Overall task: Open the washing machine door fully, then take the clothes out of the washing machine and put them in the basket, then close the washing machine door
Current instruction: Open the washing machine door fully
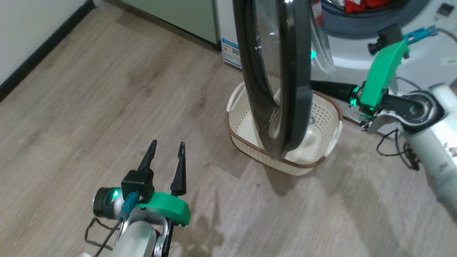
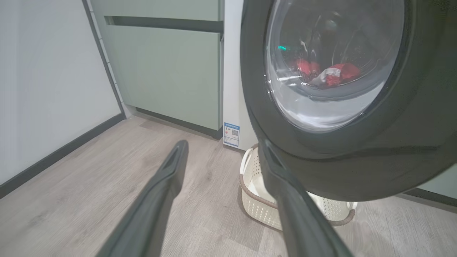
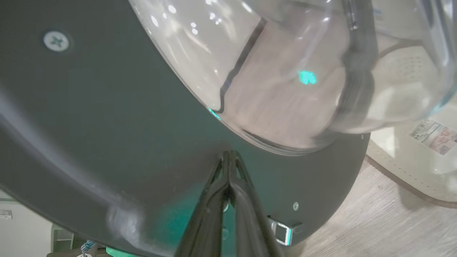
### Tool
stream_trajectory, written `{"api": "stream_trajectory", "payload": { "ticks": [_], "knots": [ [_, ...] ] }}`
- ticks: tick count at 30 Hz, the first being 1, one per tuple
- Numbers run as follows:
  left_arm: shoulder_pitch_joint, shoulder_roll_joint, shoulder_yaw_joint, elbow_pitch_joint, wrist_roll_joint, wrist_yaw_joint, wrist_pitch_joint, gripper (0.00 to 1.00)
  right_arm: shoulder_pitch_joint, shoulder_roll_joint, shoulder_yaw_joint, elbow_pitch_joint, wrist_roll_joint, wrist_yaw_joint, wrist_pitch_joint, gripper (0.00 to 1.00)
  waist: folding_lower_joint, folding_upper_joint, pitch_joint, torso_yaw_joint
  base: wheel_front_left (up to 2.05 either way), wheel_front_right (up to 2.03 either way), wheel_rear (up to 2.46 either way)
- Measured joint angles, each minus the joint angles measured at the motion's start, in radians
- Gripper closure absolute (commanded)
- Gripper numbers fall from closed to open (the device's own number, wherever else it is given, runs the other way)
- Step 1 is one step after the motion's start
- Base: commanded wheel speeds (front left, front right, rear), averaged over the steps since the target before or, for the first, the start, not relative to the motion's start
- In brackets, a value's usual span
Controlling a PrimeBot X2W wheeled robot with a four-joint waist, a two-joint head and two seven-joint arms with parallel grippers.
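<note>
The washing machine door (image 1: 282,71) stands edge-on, swung partly out from the white washing machine (image 1: 357,60), with its lower rim over the cream basket (image 1: 323,117). My right gripper (image 1: 313,85) is shut, with nothing between its fingers. In the right wrist view its tips (image 3: 230,154) press the door's dark inner rim (image 3: 89,125) just below the glass bowl (image 3: 285,71). Red clothes (image 1: 364,4) lie in the drum and show through the door glass (image 2: 339,73). My left gripper (image 1: 167,144) hovers open over the floor, left of the basket (image 2: 257,203).
Pale green cabinets (image 2: 171,71) stand left of the machine, whose white side panel carries a blue sticker (image 2: 231,134). A white wall with black skirting (image 1: 39,53) runs along the left. The basket's label (image 3: 433,135) shows on its bottom. A loose cable (image 1: 396,146) hangs from my right arm.
</note>
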Motion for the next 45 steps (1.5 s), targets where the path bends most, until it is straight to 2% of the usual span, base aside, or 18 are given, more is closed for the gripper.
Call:
{"api": "stream_trajectory", "payload": {
  "ticks": [11,20,28,39,40,41,42,45],
  "knots": [
    [0.029,0.001,0.024,0.014,0.021,-0.017,0.0,0.0,0.067,0.113,0.03,-0.002,0.008,0.0,-0.062,1.0,0.0,0.0,-0.052,0.1,0.0,0.0,0.0],
    [0.031,0.002,0.057,0.001,0.021,-0.016,0.0,0.0,0.062,0.215,0.077,0.037,-0.018,0.0,-0.115,1.0,0.0,0.0,-0.046,0.115,0.0,0.0,0.0],
    [0.03,0.002,0.073,-0.004,0.021,-0.016,0.0,0.0,0.057,0.251,0.104,0.049,-0.04,0.0,-0.193,1.0,0.0,0.0,-0.038,0.118,0.0,0.0,0.0],
    [0.032,0.002,0.1,0.02,0.045,-0.027,0.0,0.0,0.094,0.232,0.107,-0.001,-0.034,0.0,-0.343,1.0,0.0,0.0,-0.083,0.105,0.0,0.0,0.0],
    [0.034,0.002,0.11,0.024,0.049,-0.03,0.0,0.0,0.116,0.227,0.105,-0.007,-0.034,0.0,-0.358,0.8,0.0,0.0,-0.091,0.102,0.0,0.0,0.0],
    [0.034,0.002,0.11,0.024,0.049,-0.03,0.0,0.0,0.116,0.227,0.105,-0.007,-0.034,0.0,-0.358,0.32,0.0,0.0,-0.091,0.102,0.0,0.0,0.0],
    [0.038,0.002,0.119,0.025,0.052,-0.031,0.0,0.0,0.141,0.222,0.107,-0.014,-0.034,0.0,-0.37,0.0,0.0,0.0,-0.098,0.096,0.0,0.0,0.0],
    [0.058,0.002,0.156,0.027,0.071,-0.039,0.0,0.0,0.21,0.211,0.112,-0.038,-0.034,0.0,-0.417,0.0,0.0,0.0,-0.111,0.065,0.0,0.0,0.0]
  ]
}}
